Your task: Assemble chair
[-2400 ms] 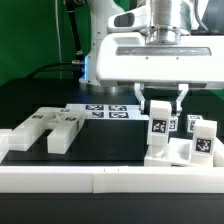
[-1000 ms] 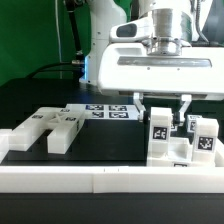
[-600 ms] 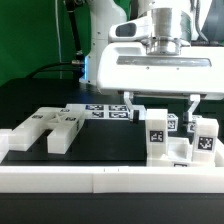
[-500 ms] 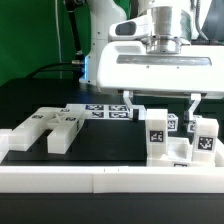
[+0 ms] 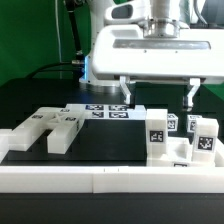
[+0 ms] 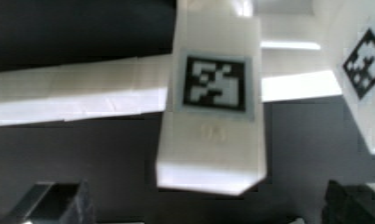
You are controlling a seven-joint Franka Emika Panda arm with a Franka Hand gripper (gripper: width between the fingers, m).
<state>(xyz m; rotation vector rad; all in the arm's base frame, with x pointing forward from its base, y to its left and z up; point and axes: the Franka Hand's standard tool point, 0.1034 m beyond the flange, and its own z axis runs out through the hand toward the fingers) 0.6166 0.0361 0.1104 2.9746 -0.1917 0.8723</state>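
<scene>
My gripper point(image 5: 157, 97) is open and empty, its two pale fingers spread wide above the chair pieces at the exterior view's right. Below it stands a white post point(image 5: 157, 130) with a square tag, upright against the white rail, with more tagged white posts point(image 5: 203, 137) beside it. In the wrist view the same tagged post point(image 6: 212, 110) lies between my fingertips point(image 6: 56, 202) and clear of them. At the exterior view's left lie notched white blocks point(image 5: 62, 126) and a flat slab piece point(image 5: 30, 132).
A long low white border rail point(image 5: 100, 179) runs along the front. The marker board point(image 5: 108, 110) with tags lies flat on the black table behind the pieces. A green backdrop stands at the rear.
My gripper was shut around the tagged post, then opened wide. The post stays standing where it was.
</scene>
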